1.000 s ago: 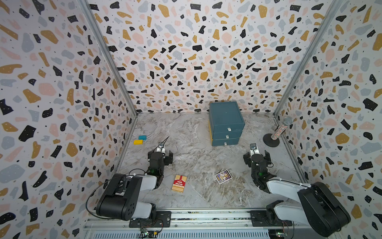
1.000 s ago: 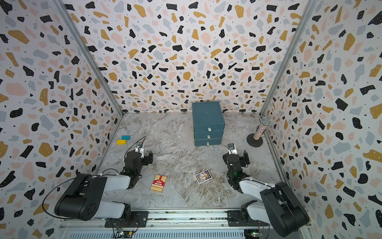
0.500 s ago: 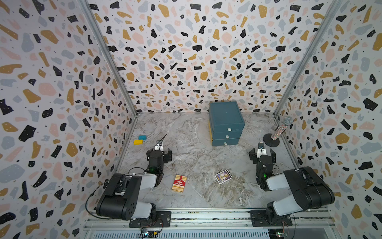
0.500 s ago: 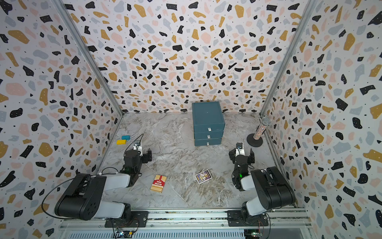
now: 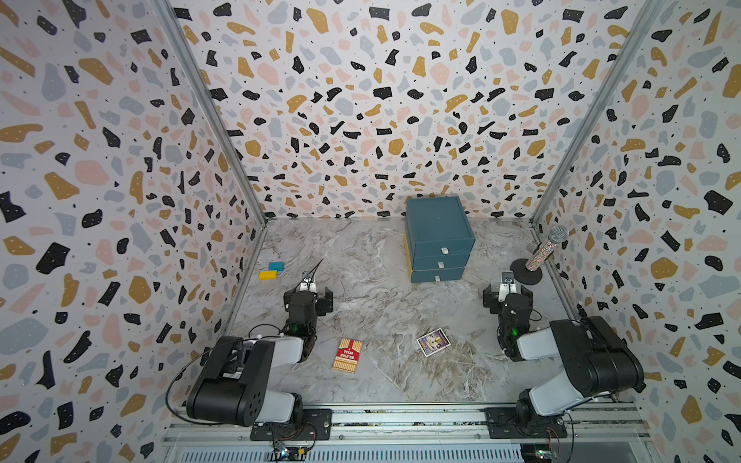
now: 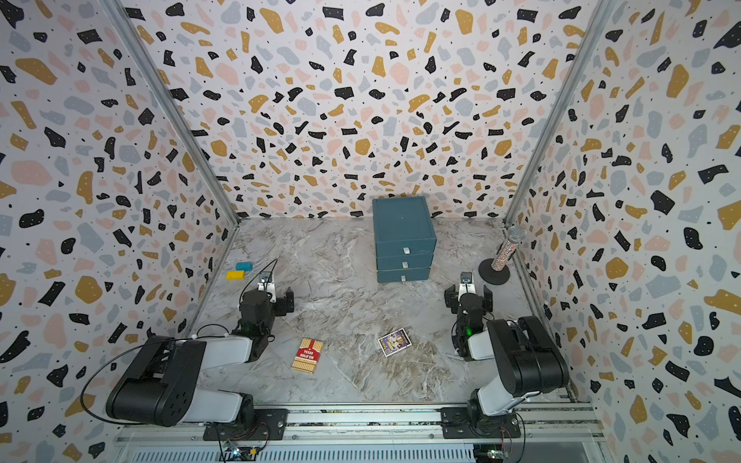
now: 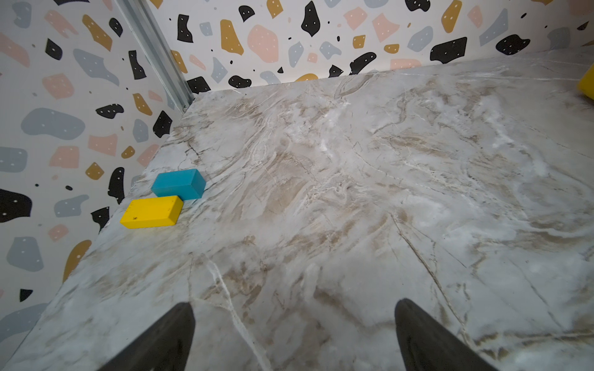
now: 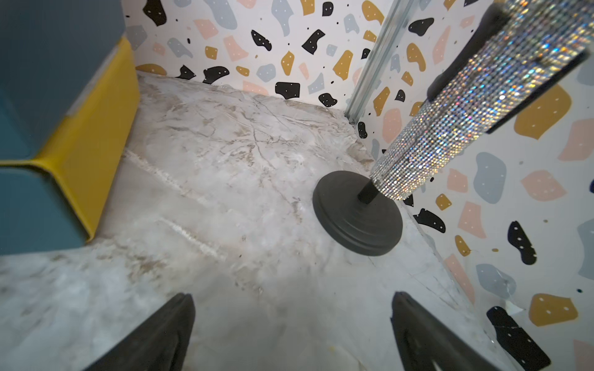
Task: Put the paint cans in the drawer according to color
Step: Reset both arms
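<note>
we see the left gripper [image 7: 293, 324] spread wide over the table [image 7: 353, 192], right gripper [image 8: 292, 314] wide too, both empty, drawer [image 5: 439, 236] sat further back

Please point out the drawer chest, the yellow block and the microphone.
drawer chest [image 5: 437, 220]: in a top view, flat top.
yellow block [image 7: 151, 209]: left wrist view, top face.
microphone [image 8: 450, 125]: right wrist view, glittery handle.

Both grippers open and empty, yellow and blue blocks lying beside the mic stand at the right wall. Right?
Not quite. The yellow block and blue block lie by the left wall, far from the mic stand, as both top views show. The left gripper and right gripper are open and empty.
</note>
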